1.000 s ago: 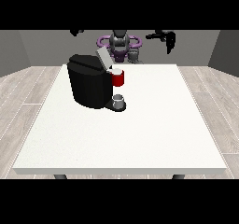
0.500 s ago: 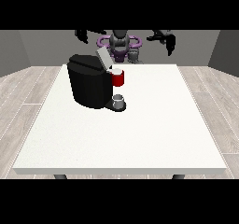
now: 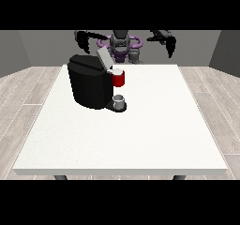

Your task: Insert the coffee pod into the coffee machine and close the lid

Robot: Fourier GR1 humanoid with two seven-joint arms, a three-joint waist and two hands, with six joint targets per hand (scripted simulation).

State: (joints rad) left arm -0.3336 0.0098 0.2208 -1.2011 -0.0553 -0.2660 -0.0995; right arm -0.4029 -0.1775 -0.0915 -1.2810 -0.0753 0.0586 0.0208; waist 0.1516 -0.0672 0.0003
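Observation:
The black coffee machine stands on the left half of the white table. Its grey lid is tilted up and open. A red pod holder juts from its front, above a small grey cup on the base. A small grey shape beyond the table's far edge is part of the robot's body. The hand at the view's left hangs above and behind the machine with its fingers pointing down and nothing in it. The hand at the view's right is raised over the far right edge, also holding nothing.
The robot's torso is behind the far edge at the middle. The table's near and right parts are bare white surface. Wooden floor surrounds the table.
Both hands have come down slightly and shifted a little. The machine, lid and cup have not moved.

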